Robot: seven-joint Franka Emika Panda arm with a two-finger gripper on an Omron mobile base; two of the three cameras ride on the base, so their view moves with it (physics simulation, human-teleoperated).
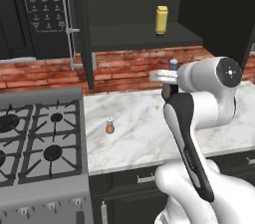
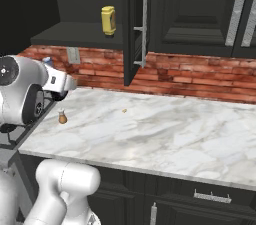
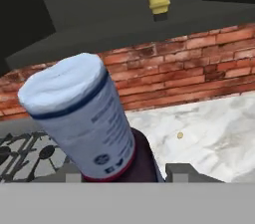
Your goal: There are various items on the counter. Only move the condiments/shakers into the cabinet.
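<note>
Marble counter, sauce bottle between end effector fingertips, clamped

Even, flat rendered light, no glare; hand view slightly soft.

Sauce bottle mostly hidden behind the arm.

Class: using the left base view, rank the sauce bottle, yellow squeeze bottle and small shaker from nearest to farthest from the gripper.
1. Sauce bottle: in the gripper.
2. Yellow squeeze bottle: above, on the cabinet shelf.
3. Small shaker: on the counter, toward the stove; farthest, though not by much.
</note>
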